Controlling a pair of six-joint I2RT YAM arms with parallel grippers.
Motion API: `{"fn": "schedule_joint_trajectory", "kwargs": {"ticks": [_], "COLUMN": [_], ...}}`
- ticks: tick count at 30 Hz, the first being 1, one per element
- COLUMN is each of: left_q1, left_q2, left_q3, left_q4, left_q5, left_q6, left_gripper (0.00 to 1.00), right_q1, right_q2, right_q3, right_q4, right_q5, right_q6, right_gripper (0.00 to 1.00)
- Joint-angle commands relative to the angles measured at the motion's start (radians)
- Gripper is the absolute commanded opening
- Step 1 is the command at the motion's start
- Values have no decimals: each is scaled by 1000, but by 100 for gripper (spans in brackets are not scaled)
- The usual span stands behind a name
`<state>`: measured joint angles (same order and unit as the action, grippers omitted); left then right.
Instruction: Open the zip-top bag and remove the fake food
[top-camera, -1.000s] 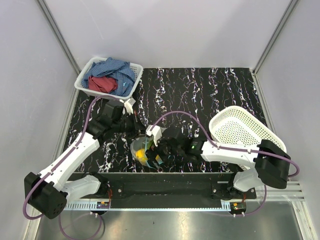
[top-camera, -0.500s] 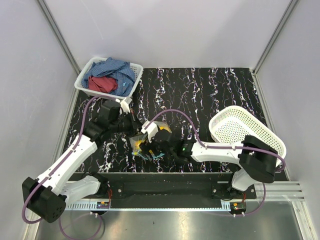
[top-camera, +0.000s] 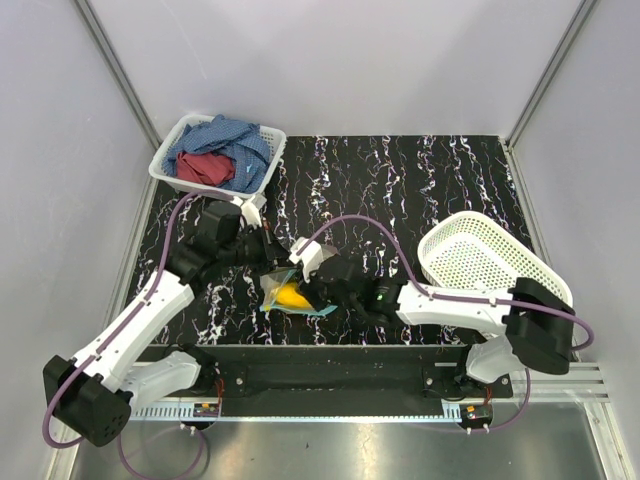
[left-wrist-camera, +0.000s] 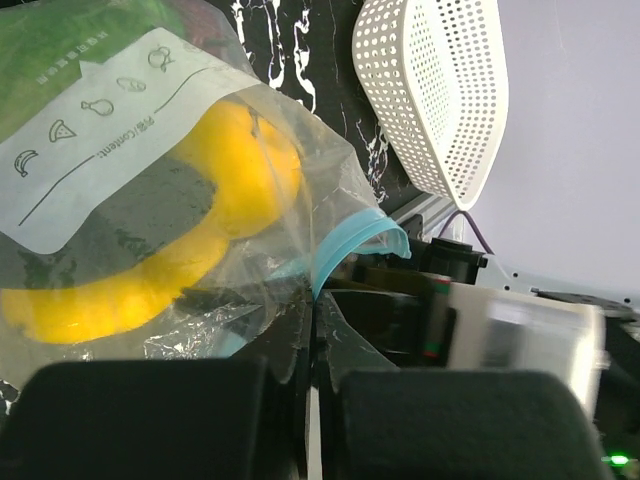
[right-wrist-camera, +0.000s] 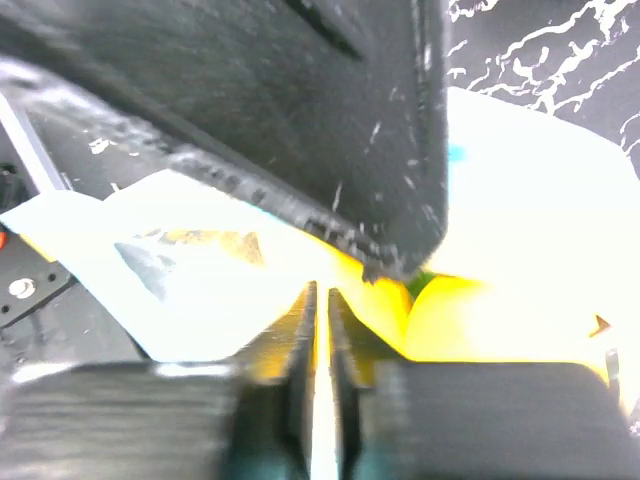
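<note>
The zip-top bag (top-camera: 288, 297) hangs just above the black marbled table near its front edge, between my two grippers. Yellow fake food (top-camera: 291, 296) shows through the clear plastic. In the left wrist view the bag (left-wrist-camera: 300, 150) shows its white label (left-wrist-camera: 110, 130), a long, curved yellow piece of fake food, something green at the top left, and the teal zip strip (left-wrist-camera: 350, 245). My left gripper (left-wrist-camera: 312, 320) is shut on the plastic just below that strip. My right gripper (right-wrist-camera: 322, 300) has its jaws nearly together on a thin fold of the bag (right-wrist-camera: 200, 290), with yellow food (right-wrist-camera: 490, 320) close behind.
A white oval perforated basket (top-camera: 480, 262) lies at the right, also seen as the basket (left-wrist-camera: 440, 90) in the left wrist view. A square white basket (top-camera: 165, 165) holding blue and red cloths stands at the back left. The left gripper's dark finger (right-wrist-camera: 300, 120) looms over the right wrist view.
My right gripper has gone from wide open to nearly closed on the bag. The bag has shifted slightly and its yellow contents now face up. The left gripper has stayed shut.
</note>
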<state>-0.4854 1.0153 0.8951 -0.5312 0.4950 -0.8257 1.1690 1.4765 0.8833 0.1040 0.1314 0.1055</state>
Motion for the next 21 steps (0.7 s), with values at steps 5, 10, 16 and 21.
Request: {"fn": "schedule_joint_trajectory", "kwargs": {"ticks": [5,10,16,21], "left_q1": [-2,-5,-5,-7], "left_q2": [5,0,23,40], "left_q3": [16,-38,-71,-107], "left_q4": [-6,45,53,74], "left_q5": [74,71,48,31], "left_q6": [45,-6,-10,-21], "left_gripper": [0,0,0,0], "right_q1": [3,1,-2,-3], "right_q2": [-6,97,202,266], "right_q3": [-9,3,-18,-58], "right_q4": [-23,5,103,172], "right_q5": [-90,-72,-41,-29], "right_q6": [-23,-52,-59,-32], "right_gripper": [47,60,77,80]}}
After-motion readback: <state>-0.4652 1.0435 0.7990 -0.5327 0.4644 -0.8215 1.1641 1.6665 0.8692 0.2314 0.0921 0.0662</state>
